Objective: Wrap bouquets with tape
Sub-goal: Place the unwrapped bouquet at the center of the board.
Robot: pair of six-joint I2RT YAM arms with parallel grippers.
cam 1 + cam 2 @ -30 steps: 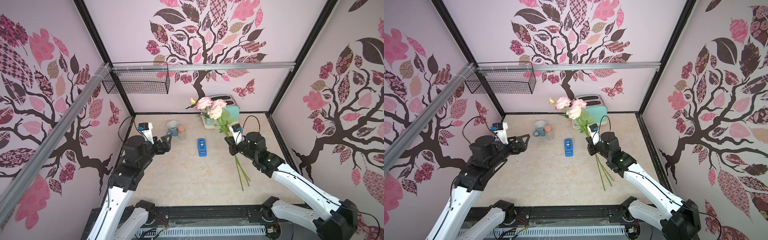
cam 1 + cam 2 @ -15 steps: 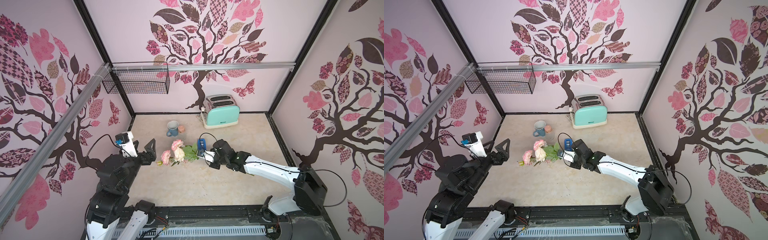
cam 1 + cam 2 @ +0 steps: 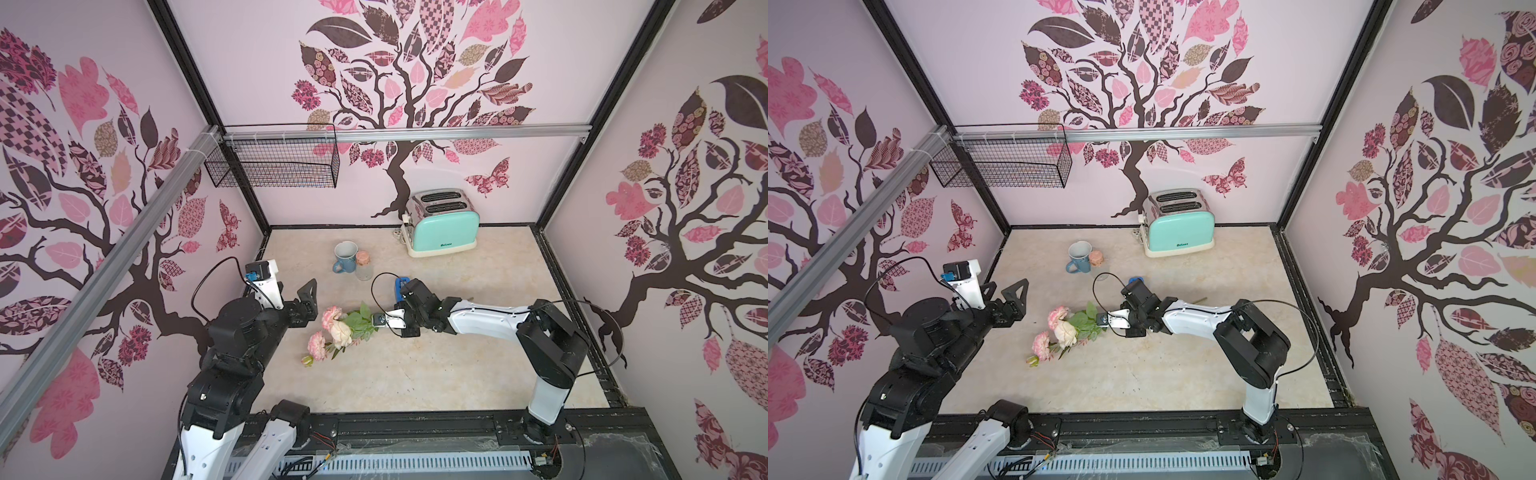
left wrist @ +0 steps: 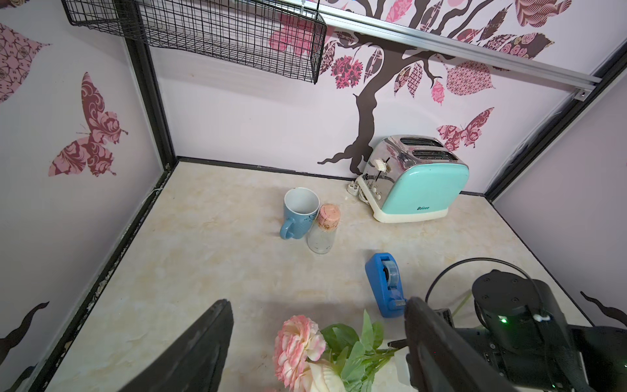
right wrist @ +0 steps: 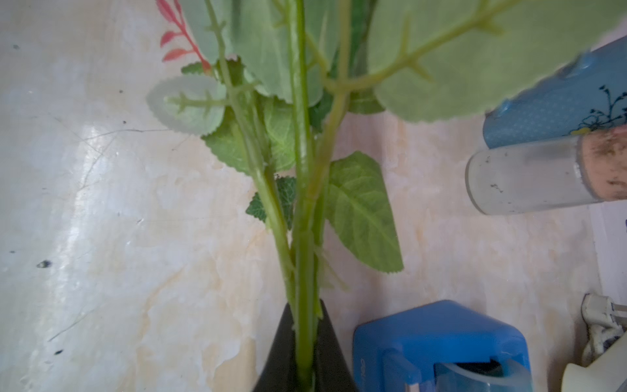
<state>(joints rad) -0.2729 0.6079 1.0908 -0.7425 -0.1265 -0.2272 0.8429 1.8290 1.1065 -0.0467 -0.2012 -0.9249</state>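
A: Where's the bouquet (image 3: pixel 341 330)?
B: Low across the middle of the worktop (image 3: pixel 415 374), pink and cream blooms (image 3: pixel 331 316) toward the left hand (image 3: pixel 296 296). The right hand (image 5: pixel 304 353) is clamped tight on the green stems (image 5: pixel 302 203), just below the leaves.
A: And the left one?
B: Raised just beside the blooms, jaws spread wide, nothing between them.
A: The tape?
B: The blue tape dispenser (image 4: pixel 385 283) stands just beside the right hand, on its back-wall side. In both top views that hand covers most of it. The left wrist view shows it whole, roll in place.
A: Anything else nearby?
B: A blue mug (image 3: pixel 345 257) and a cork-stoppered glass jar (image 3: pixel 364 268), touching each other, near the dispenser toward the back wall. A mint toaster (image 3: pixel 442 226) sits against that wall, well apart, with a wire basket (image 3: pixel 274 164) on the rail above. I cannot tell whether the blooms touch the worktop.
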